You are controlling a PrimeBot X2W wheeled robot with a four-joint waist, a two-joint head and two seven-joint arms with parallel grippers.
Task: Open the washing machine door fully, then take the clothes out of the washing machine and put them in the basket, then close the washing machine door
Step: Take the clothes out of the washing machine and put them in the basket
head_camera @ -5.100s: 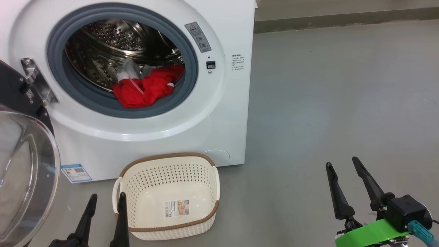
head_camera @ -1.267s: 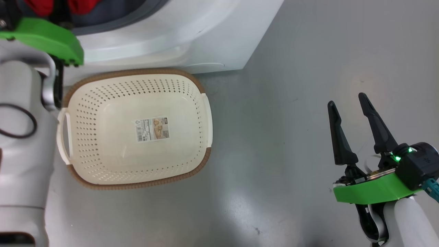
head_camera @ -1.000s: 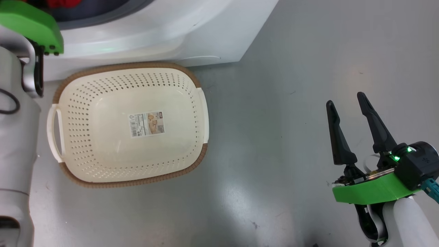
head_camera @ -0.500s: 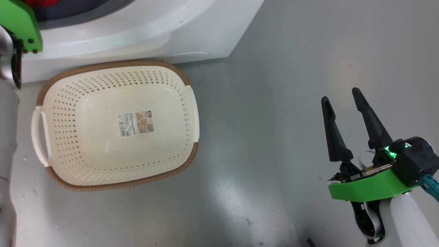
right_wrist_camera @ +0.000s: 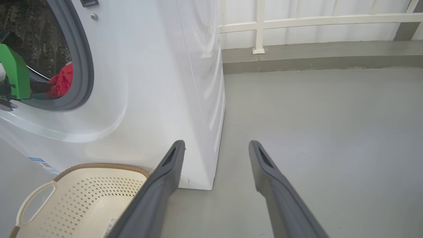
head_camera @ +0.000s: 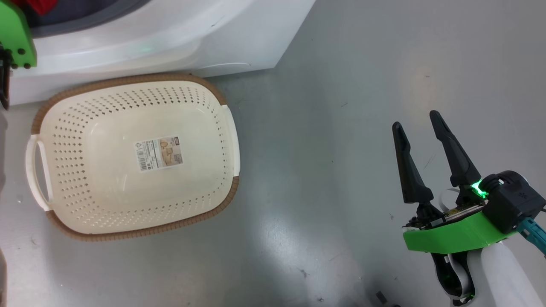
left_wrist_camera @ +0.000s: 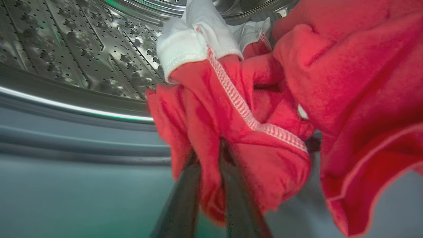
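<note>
Idling wide open over the floor [head_camera: 320,170], the right gripper [head_camera: 415,119] is hanging well right of the empty basket [head_camera: 128,233], which is sitting just in front of the washing machine [head_camera: 192,38]. Further in, the left gripper [left_wrist_camera: 210,155] is pinching a fold of the clothes [left_wrist_camera: 347,82] at the drum [left_wrist_camera: 82,49] mouth, so it's looking like mid take-out. Next it's needing a pull back over the gasket [left_wrist_camera: 66,138] lip, then down into the basket.
</note>
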